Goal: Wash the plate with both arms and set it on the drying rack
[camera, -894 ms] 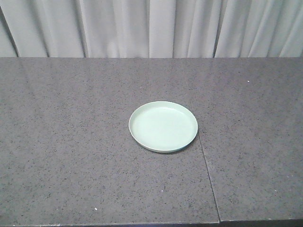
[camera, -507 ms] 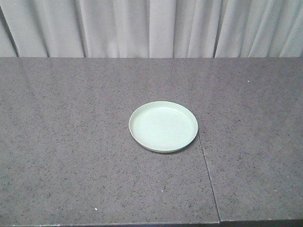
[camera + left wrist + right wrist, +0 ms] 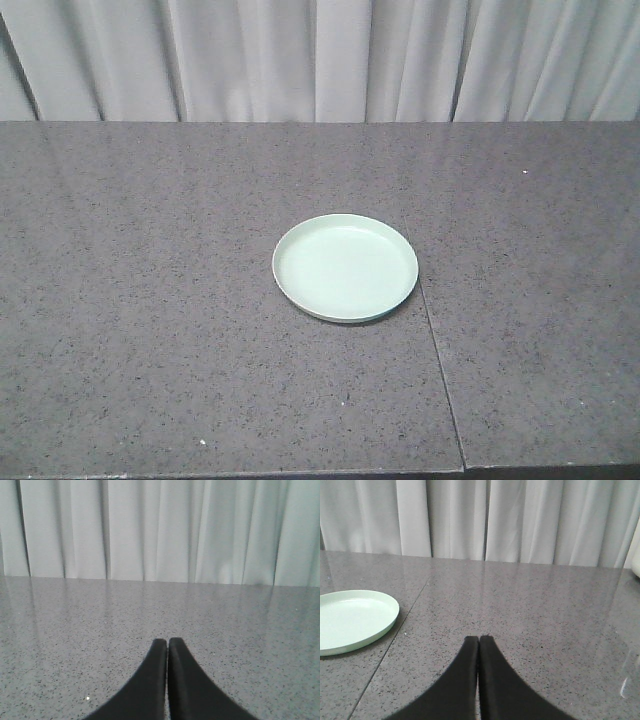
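Observation:
The pale mint-green plate (image 3: 345, 267) lies flat on the grey speckled counter (image 3: 150, 300), near the middle of the front view. It shows again at the left edge of the right wrist view, plate (image 3: 350, 620). My right gripper (image 3: 479, 639) is shut with nothing in it, low over the counter to the right of the plate. My left gripper (image 3: 167, 641) is also shut and empty, and no plate shows in its view. Neither arm appears in the front view. The drying rack is out of view.
A seam (image 3: 435, 340) in the counter runs from front to back just right of the plate. White curtains (image 3: 320, 60) hang behind the counter's far edge. The counter's front edge (image 3: 300, 473) runs along the bottom of the front view.

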